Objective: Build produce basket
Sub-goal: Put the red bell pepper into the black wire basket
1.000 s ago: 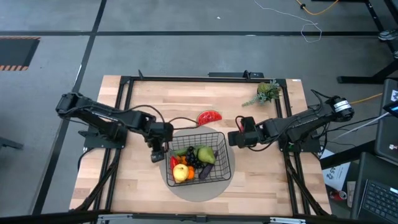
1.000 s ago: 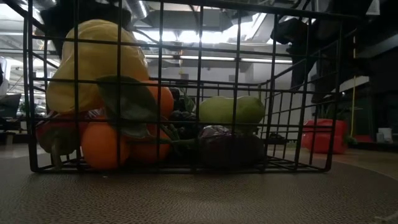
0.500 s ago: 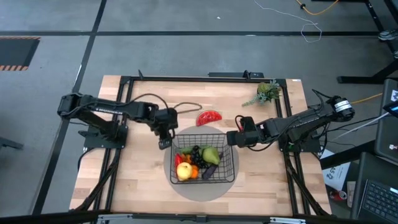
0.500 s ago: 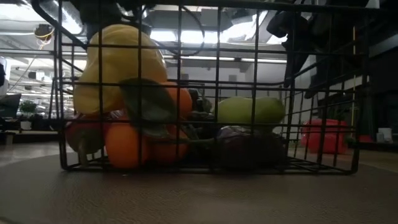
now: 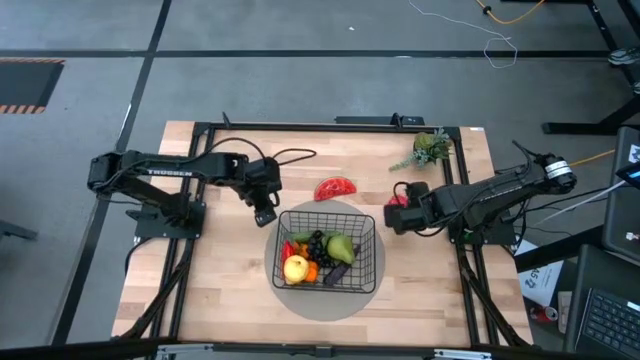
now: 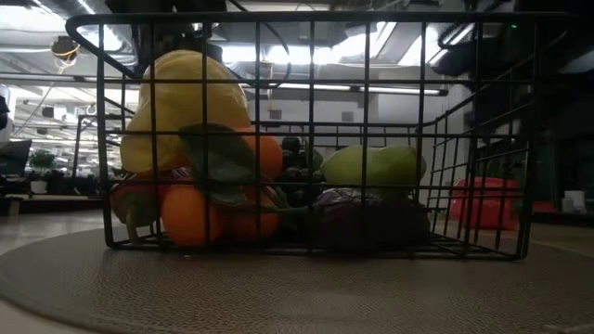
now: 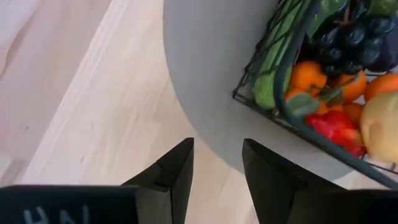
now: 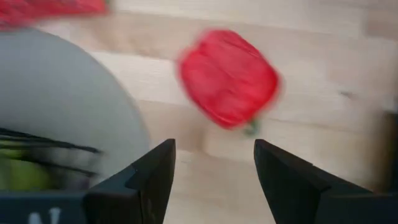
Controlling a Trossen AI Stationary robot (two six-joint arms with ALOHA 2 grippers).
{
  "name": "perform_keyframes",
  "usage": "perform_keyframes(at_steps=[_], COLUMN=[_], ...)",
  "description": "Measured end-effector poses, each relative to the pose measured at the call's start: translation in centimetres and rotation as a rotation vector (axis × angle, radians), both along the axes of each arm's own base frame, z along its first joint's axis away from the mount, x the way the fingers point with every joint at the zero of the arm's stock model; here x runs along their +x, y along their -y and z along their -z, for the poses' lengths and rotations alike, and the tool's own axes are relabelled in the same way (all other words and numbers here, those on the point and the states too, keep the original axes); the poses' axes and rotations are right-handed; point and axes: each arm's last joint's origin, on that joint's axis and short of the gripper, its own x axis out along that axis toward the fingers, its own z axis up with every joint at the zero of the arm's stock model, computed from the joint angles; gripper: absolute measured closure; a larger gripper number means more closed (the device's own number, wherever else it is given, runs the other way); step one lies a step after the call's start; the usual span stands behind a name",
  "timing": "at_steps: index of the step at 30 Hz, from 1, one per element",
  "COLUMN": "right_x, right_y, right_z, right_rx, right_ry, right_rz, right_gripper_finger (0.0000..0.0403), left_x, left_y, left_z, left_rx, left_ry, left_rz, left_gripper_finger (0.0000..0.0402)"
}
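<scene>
The black wire basket (image 5: 328,250) (image 6: 309,93) stands on a flat grey disc (image 5: 322,300). It holds a yellow lemon (image 5: 296,268), a green pear (image 5: 340,246), dark grapes (image 7: 348,37), oranges (image 6: 190,215), a purple eggplant (image 6: 367,218) and a red piece (image 7: 336,127). A watermelon slice (image 5: 336,187) lies on the table beyond the basket. A red pepper (image 5: 398,199) (image 8: 229,78) lies right of it. My left gripper (image 5: 265,215) (image 7: 217,146) is open, just off the basket's far left corner. My right gripper (image 5: 396,220) (image 8: 214,149) is open beside the pepper, touching nothing.
A green leafy sprig (image 5: 432,148) lies near the table's far right corner. A black frame (image 5: 300,127) runs round the wooden table top. A black cable (image 5: 290,157) loops from the left arm. Bare wood shows left of the disc (image 7: 93,93) and along the near edge.
My left gripper has drawn back from the basket's left rim toward the table's far edge. My right gripper has pulled away from the basket toward the right edge, and the red pepper now shows beside it. The basket has shifted a little to the right on the disc.
</scene>
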Motion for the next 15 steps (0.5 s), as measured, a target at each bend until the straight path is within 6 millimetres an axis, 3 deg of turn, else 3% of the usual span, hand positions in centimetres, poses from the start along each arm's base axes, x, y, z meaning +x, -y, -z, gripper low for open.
perform_keyframes(at_steps=[7,15], right_x=[-1.1,-2.6], right_y=[0.0,0.2], right_z=[1.3,5.5], right_rx=[0.069,0.120], right_ry=[-0.166,-0.235], right_rz=[-0.012,-0.041], right_gripper_finger=[0.0183,0.0183], left_x=[-0.4,-0.8], left_y=[0.1,0.2], left_z=[-0.3,-0.4], left_rx=[-0.009,-0.012], left_ry=[-0.004,-0.025], left_rz=[-0.005,-0.005], left_gripper_finger=[0.0269,0.0269])
